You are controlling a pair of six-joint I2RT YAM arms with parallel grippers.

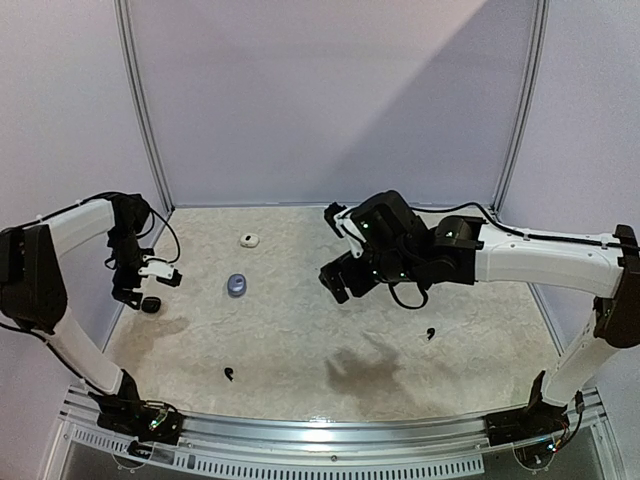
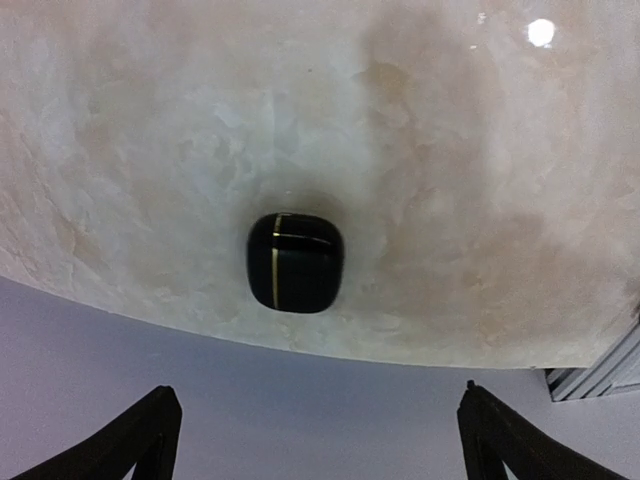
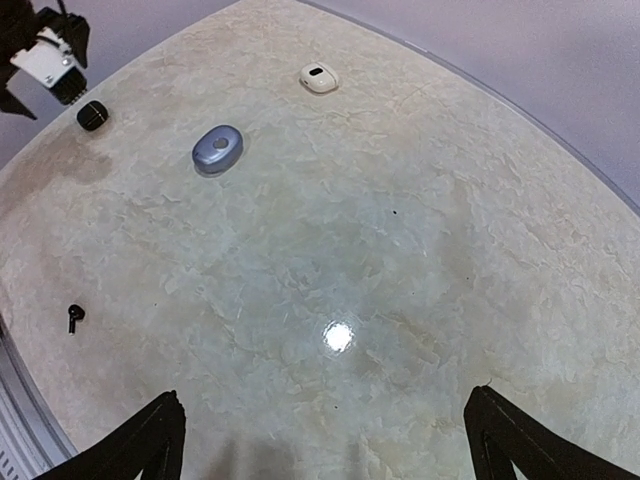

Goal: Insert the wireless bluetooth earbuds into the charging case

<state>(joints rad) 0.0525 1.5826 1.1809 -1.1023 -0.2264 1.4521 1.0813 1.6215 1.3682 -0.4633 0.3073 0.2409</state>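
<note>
A closed black charging case (image 1: 151, 304) with a thin gold line lies at the table's far left; it also shows in the left wrist view (image 2: 295, 262) and the right wrist view (image 3: 91, 116). My left gripper (image 1: 133, 294) hangs just above and beside the case, open and empty (image 2: 316, 390). One black earbud (image 1: 230, 374) lies near the front left and shows in the right wrist view (image 3: 75, 317). A second black earbud (image 1: 430, 333) lies at the right. My right gripper (image 1: 340, 280) hovers over mid-table, open and empty (image 3: 325, 395). No white or silvery-grey earbuds show.
A closed blue-grey case (image 1: 237, 285) lies left of centre and shows in the right wrist view (image 3: 218, 150). A white case (image 1: 249, 239) lies behind it, also in the right wrist view (image 3: 320, 78). Pale walls enclose the marbled table (image 1: 300, 340).
</note>
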